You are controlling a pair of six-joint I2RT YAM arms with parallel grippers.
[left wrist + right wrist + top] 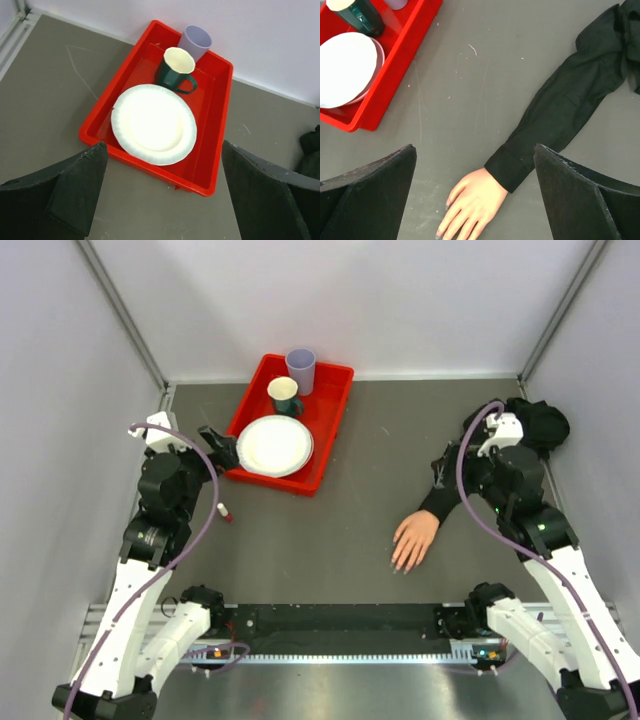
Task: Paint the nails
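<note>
**Both grippers wide open, holding nothing**

Left gripper (162, 160) hangs spread wide over the red tray (220, 165). Right gripper (475, 150) is the same, w/ nothing in either. The nails (440, 232) are on the mannequin hand (470, 202), palm down on the table (340, 530), right below my right gripper.

Tbl (350, 460) w/ tray (336, 428), mannequin hand (415, 538), bottle (224, 511)

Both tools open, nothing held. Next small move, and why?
Probably swing the left tool back toward the small red-tipped bottle lying beside its arm: it faces the red tray, and nothing is held for the nails.
</note>
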